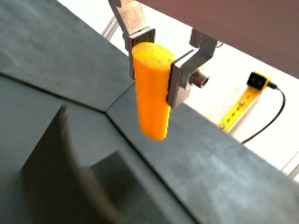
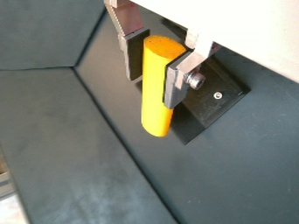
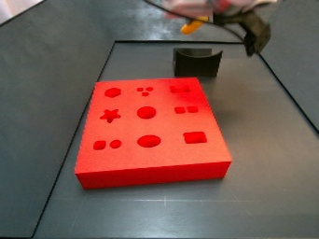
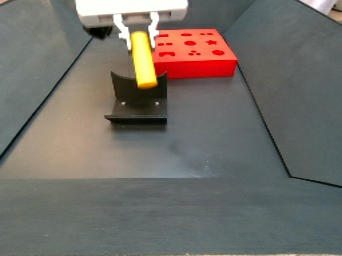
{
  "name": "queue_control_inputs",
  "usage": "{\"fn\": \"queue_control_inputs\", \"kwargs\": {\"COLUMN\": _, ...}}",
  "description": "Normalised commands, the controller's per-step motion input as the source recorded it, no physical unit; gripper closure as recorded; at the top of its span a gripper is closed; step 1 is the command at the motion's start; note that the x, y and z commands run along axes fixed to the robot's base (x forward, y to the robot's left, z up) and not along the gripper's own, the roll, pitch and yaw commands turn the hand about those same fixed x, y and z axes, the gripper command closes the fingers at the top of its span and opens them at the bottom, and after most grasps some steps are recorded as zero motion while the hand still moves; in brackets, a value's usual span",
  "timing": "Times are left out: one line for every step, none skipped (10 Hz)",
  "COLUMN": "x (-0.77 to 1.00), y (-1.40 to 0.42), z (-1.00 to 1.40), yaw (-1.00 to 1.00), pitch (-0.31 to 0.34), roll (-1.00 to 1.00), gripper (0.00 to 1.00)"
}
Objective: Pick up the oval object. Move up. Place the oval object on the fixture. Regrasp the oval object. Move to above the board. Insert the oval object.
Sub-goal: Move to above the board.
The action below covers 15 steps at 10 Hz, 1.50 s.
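My gripper (image 1: 160, 66) (image 2: 156, 70) is shut on the oval object (image 1: 152, 96) (image 2: 156, 87), a yellow-orange peg gripped near its upper end and hanging down below the fingers. In a side view the gripper (image 4: 138, 32) holds the peg (image 4: 140, 62) tilted, right over the dark fixture (image 4: 138, 100); whether the peg's lower end touches it cannot be told. The fixture's base plate (image 2: 219, 101) shows behind the peg. The red board (image 3: 149, 126) (image 4: 195, 52) lies beyond the fixture (image 3: 197, 62). The gripper (image 3: 210, 9) is blurred at the frame's upper edge.
The dark floor is bounded by sloping dark walls (image 4: 40, 90) on both sides. A yellow bracket and black cable (image 1: 247, 96) lie on the pale surface outside the floor's edge.
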Motion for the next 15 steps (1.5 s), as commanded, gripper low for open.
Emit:
{"fn": "queue_control_inputs", "kwargs": {"x": -0.09, "y": 0.02, "z": 1.0, "yaw": 0.01, "pitch": -0.17, "roll": -0.01, "gripper": 1.0}}
{"fn": "queue_control_inputs", "kwargs": {"x": -0.09, "y": 0.01, "z": 1.0, "yaw": -0.03, "pitch": -0.145, "roll": -0.01, "gripper": 1.0}}
{"fn": "queue_control_inputs", "kwargs": {"x": -0.09, "y": 0.01, "z": 1.0, "yaw": -0.07, "pitch": -0.112, "roll": -0.01, "gripper": 1.0}}
{"fn": "queue_control_inputs", "kwargs": {"x": -0.09, "y": 0.01, "z": 1.0, "yaw": -0.1, "pitch": -0.078, "roll": -0.02, "gripper": 1.0}}
{"fn": "queue_control_inputs", "kwargs": {"x": -0.09, "y": 0.01, "z": 1.0, "yaw": -0.12, "pitch": -0.042, "roll": -0.02, "gripper": 1.0}}
{"fn": "queue_control_inputs", "kwargs": {"x": -0.09, "y": 0.01, "z": 1.0, "yaw": -0.12, "pitch": 0.006, "roll": -0.02, "gripper": 1.0}}
{"fn": "queue_control_inputs", "kwargs": {"x": -0.09, "y": 0.01, "z": 1.0, "yaw": -0.11, "pitch": 0.043, "roll": -0.02, "gripper": 1.0}}
{"fn": "queue_control_inputs", "kwargs": {"x": -0.09, "y": 0.0, "z": 1.0, "yaw": -0.1, "pitch": 0.067, "roll": -0.02, "gripper": 1.0}}
{"fn": "queue_control_inputs", "kwargs": {"x": -0.08, "y": -0.01, "z": 0.95, "yaw": -0.06, "pitch": 0.117, "roll": -0.03, "gripper": 1.0}}
{"fn": "queue_control_inputs", "kwargs": {"x": -0.06, "y": -0.01, "z": 0.82, "yaw": -0.04, "pitch": 0.133, "roll": -0.04, "gripper": 1.0}}
{"fn": "queue_control_inputs", "kwargs": {"x": -0.04, "y": -0.01, "z": 0.57, "yaw": 0.0, "pitch": 0.155, "roll": -0.05, "gripper": 1.0}}
{"fn": "queue_control_inputs", "kwargs": {"x": -0.01, "y": -0.01, "z": 0.32, "yaw": 0.03, "pitch": 0.166, "roll": -0.06, "gripper": 1.0}}
{"fn": "queue_control_inputs", "kwargs": {"x": -0.45, "y": -1.0, "z": 0.16, "yaw": -0.2, "pitch": -0.045, "roll": -1.0, "gripper": 1.0}}
{"fn": "queue_control_inputs", "kwargs": {"x": -0.44, "y": -1.0, "z": 0.14, "yaw": -0.2, "pitch": -0.053, "roll": -1.0, "gripper": 1.0}}
{"fn": "queue_control_inputs", "kwargs": {"x": -0.47, "y": -1.0, "z": 0.15, "yaw": -0.2, "pitch": -0.058, "roll": -1.0, "gripper": 1.0}}
